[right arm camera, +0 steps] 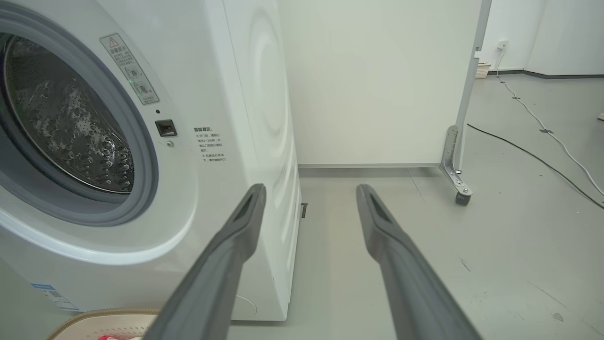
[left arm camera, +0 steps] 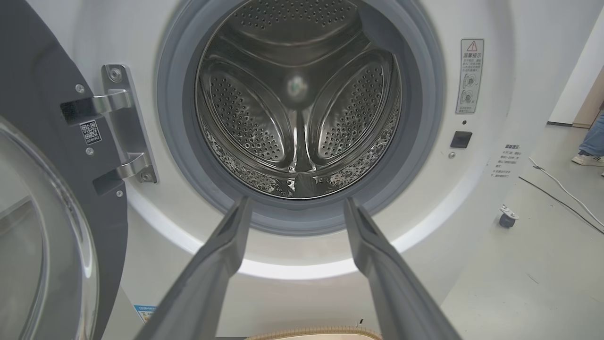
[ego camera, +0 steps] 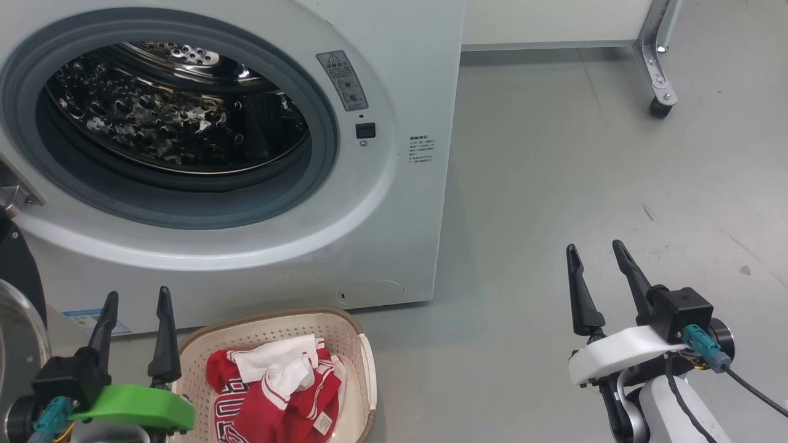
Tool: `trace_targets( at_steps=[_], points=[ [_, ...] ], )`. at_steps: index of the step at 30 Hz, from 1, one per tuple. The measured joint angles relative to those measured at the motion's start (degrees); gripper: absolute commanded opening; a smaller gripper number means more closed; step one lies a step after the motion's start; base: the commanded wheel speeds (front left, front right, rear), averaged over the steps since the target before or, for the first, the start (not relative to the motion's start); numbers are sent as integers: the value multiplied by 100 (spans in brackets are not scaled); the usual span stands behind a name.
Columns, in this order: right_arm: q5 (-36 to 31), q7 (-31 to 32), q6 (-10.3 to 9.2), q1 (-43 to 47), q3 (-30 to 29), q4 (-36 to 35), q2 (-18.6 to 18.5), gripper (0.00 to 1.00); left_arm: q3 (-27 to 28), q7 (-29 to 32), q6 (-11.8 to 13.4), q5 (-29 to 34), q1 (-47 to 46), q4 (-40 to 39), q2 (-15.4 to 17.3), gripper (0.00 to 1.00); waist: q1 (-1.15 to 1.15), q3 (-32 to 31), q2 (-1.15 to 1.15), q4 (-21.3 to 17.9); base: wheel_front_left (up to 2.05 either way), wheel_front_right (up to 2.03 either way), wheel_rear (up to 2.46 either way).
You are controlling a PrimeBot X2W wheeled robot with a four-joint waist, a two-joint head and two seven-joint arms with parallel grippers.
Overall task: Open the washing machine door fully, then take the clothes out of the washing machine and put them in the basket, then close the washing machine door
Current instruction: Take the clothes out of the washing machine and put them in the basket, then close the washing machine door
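Observation:
The white washing machine (ego camera: 406,74) stands with its door (left arm camera: 42,226) swung wide to the left on its metal hinge; the steel drum (left arm camera: 297,99) shows no cloth inside. Red clothes (ego camera: 277,394) with white lining lie bunched in the cream basket (ego camera: 271,323) on the floor before the machine. My left gripper (ego camera: 138,298) is open beside the basket's left rim, fingers pointing at the drum mouth, nothing between them. My right gripper (ego camera: 597,249) is open over bare floor right of the machine, also holding nothing. The basket's rim (right arm camera: 108,314) peeks in at the bottom of the right wrist view.
A white partition on a metal foot with a caster (ego camera: 660,107) stands behind and right of the machine. Cables (right arm camera: 533,156) run across the grey floor further right. A person's shoe and trouser leg (left arm camera: 590,151) show at the far right edge.

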Motion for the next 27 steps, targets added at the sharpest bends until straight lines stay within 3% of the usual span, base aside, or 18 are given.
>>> trace_targets(
  at_steps=[27],
  points=[
    [-30,0,8,0,-42,-22,27,100,90,0,-8,193,34,-141,-33,100,0,50,0,9,-17,17,0]
  ],
)
